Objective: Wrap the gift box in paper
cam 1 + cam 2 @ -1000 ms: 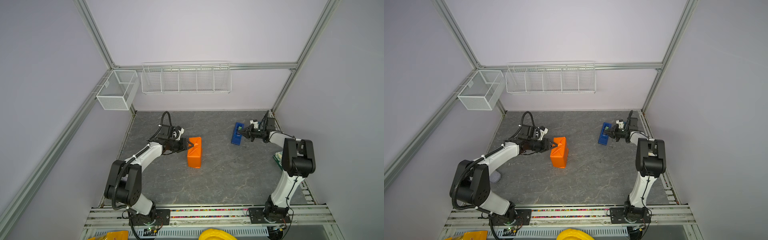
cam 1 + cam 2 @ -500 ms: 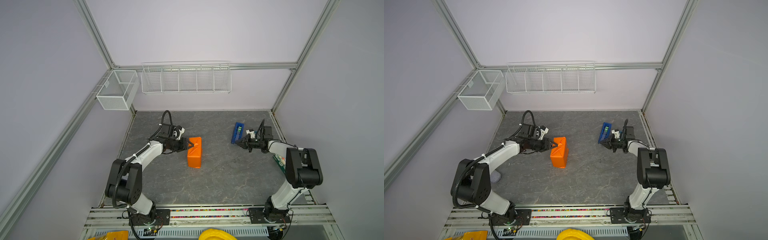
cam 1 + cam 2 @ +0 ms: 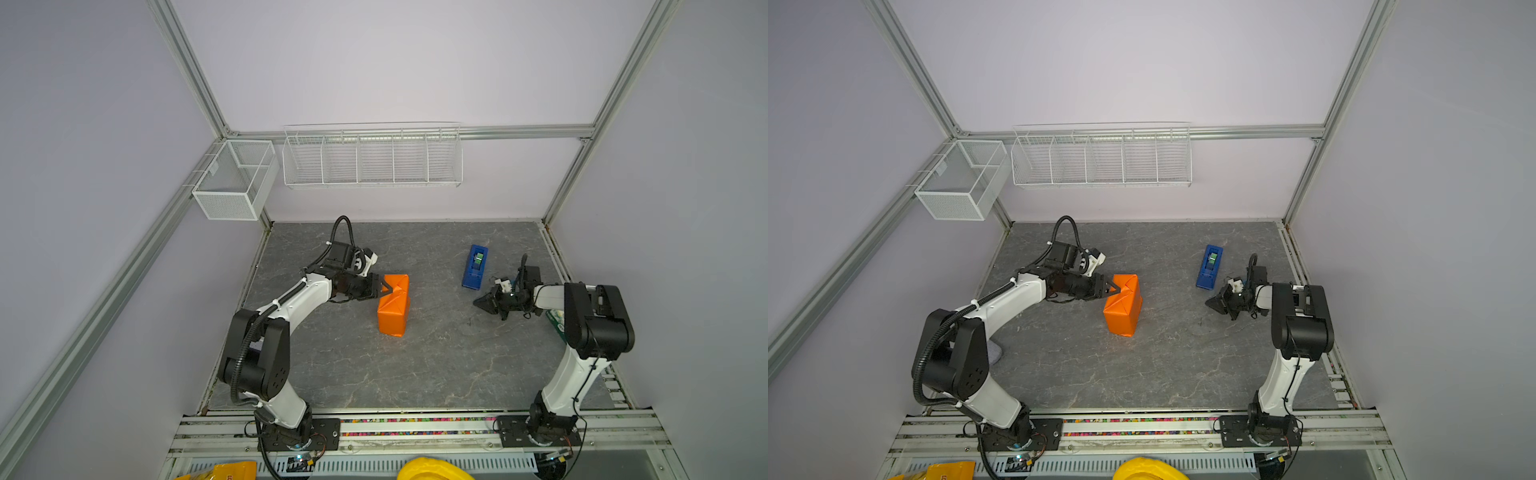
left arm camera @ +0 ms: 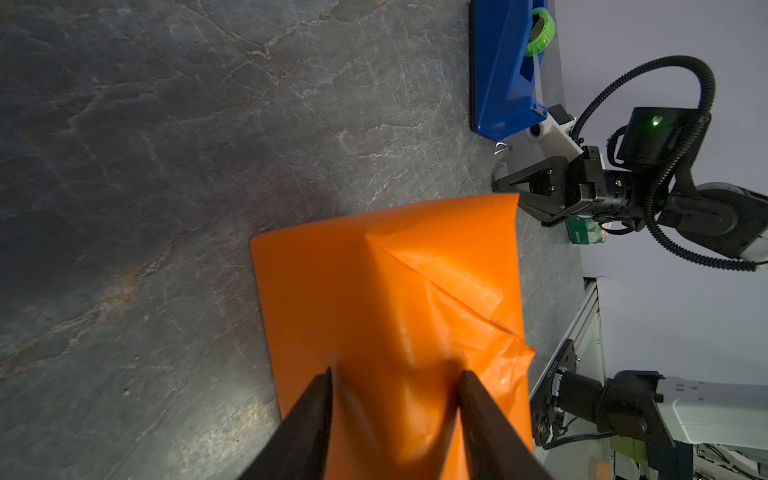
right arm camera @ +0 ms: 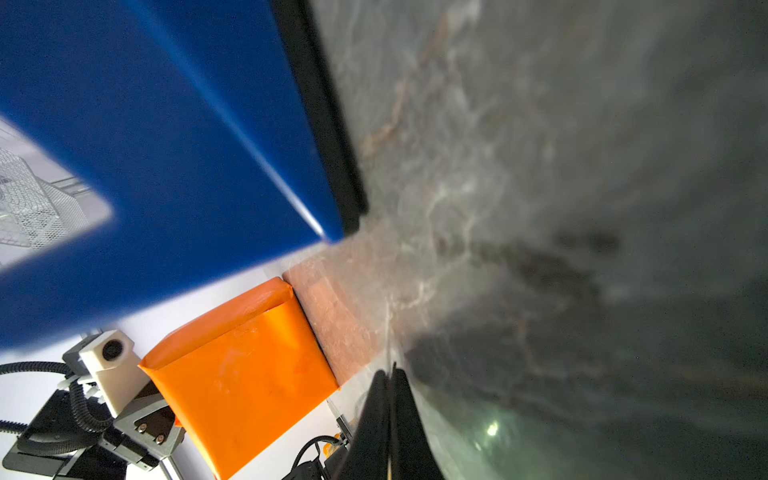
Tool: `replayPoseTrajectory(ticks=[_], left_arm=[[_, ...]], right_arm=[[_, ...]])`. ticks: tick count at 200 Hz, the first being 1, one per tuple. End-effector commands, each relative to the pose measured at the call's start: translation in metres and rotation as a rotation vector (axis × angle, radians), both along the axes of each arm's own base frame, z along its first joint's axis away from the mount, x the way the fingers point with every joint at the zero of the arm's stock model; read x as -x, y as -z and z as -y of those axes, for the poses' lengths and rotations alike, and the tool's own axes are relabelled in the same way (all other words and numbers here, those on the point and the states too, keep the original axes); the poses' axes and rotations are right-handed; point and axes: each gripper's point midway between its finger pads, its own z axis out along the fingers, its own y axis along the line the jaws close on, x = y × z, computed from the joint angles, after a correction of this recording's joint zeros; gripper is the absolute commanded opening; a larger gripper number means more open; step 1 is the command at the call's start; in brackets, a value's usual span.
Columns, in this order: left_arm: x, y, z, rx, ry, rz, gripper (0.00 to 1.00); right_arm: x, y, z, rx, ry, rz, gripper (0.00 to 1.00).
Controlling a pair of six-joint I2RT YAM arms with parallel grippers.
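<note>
- The paper (image 3: 394, 305) is wrapped all round the gift box, which is hidden under it; the orange parcel stands on the surface (image 3: 415, 365) well apart from the tape dispenser (image 3: 473, 266), on the left arm's side of it
- The left tool (image 4: 395, 374) is closed on the parcel's folded end, one finger on each side, with the paper creased between them
- The right tool (image 3: 481, 301) hangs just past the dispenser's plain end, jaws pressed together; a thin sliver shows at the tips in the right wrist view, and whether it is tape I cannot tell
- Handling, as I judge it: the parcel is light, and the box inside gives it stiff, flat faces, but the skin is thin, glossy and likely slippery, so it can slide in a grip, crease or tear
- The best hold is across two opposite flat faces, where the box backs the paper; a loose flap alone may pull open, since no tape shows on the folds
- In both top views the long axis runs roughly parallel to the dispenser's own long line, tilted only slightly
- The end with the triangular folds points up; the opposite end is down on the surface
- A broad face is turned toward the dispenser's side, so the parcel looks to stand on a narrow side
</note>
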Motion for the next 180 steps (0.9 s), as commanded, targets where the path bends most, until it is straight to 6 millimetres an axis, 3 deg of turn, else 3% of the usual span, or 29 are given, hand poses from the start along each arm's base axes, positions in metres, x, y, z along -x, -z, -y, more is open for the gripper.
replayPoseTrajectory(ticks=[1, 41, 92, 148, 161, 180], left_arm=[[0.028, 0.048, -0.006, -0.173, 0.062, -0.114, 0.49], [0.034, 0.047, 0.019, -0.182, 0.172, -0.085, 0.49], [0.043, 0.043, 0.044, -0.159, 0.292, -0.058, 0.49], [0.048, 0.039, 0.051, -0.138, 0.355, -0.050, 0.49], [0.048, 0.038, 0.051, -0.136, 0.359, -0.043, 0.49], [0.048, 0.037, 0.051, -0.135, 0.361, -0.041, 0.49]], right_arm=[[0.005, -0.044, -0.004, 0.038, -0.061, 0.122, 0.07], [0.030, -0.109, -0.033, 0.008, -0.224, 0.260, 0.07], [0.082, -0.186, -0.114, -0.066, -0.579, 0.454, 0.07], [0.119, -0.210, -0.194, -0.167, -0.946, 0.548, 0.07], [0.127, -0.210, -0.204, -0.182, -1.017, 0.588, 0.07], [0.123, -0.193, -0.204, -0.142, -1.051, 0.552, 0.07]])
